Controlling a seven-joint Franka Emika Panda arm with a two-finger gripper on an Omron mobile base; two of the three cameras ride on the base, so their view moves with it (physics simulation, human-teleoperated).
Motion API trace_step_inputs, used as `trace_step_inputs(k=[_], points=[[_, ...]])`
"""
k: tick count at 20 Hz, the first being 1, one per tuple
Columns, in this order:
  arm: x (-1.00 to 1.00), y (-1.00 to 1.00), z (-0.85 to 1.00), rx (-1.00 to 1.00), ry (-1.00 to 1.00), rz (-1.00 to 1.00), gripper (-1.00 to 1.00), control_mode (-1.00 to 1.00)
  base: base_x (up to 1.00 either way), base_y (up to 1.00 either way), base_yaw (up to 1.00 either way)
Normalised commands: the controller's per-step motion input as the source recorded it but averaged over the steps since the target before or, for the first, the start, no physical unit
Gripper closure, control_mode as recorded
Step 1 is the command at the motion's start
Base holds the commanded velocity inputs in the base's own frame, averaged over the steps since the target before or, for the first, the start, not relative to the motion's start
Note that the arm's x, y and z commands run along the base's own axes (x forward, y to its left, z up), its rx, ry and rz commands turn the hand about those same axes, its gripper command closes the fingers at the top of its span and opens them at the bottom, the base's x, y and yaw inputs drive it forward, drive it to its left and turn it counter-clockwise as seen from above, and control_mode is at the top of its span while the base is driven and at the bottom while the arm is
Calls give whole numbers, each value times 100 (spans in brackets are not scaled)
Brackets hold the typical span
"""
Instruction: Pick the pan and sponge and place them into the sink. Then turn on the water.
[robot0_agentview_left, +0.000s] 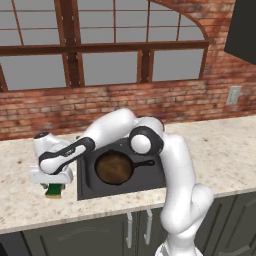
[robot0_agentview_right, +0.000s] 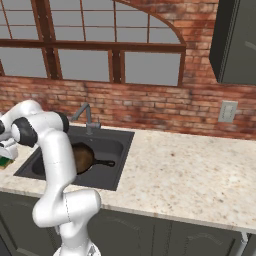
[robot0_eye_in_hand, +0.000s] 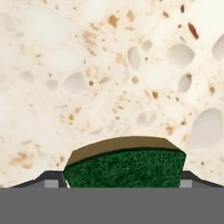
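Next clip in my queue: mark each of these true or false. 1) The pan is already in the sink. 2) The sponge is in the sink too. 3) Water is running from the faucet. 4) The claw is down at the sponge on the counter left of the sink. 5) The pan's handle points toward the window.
1) The pan lies in the sink: true.
2) False: the sponge sits on the counter left of the basin.
3) False: no water comes from the faucet.
4) True: the claw is down at the sponge, a fingertip on each side.
5) False: the handle runs sideways, toward the basin's right wall.
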Motion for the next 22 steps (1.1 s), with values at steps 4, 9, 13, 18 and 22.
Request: trace_step_inputs(k=[4,9,13,18,22], points=[[7,24,-27,-3,0,0,100,-100,0,0,0],[10,13,-31,-1,1,0,100,-100,0,0,0],[-13,-26,11,0,-8,0,100,-100,0,0,0],[-7,-66,54,3,-15,0,100,-100,0,0,0],[-8,-76,34,9,-9,0,100,-100,0,0,0]])
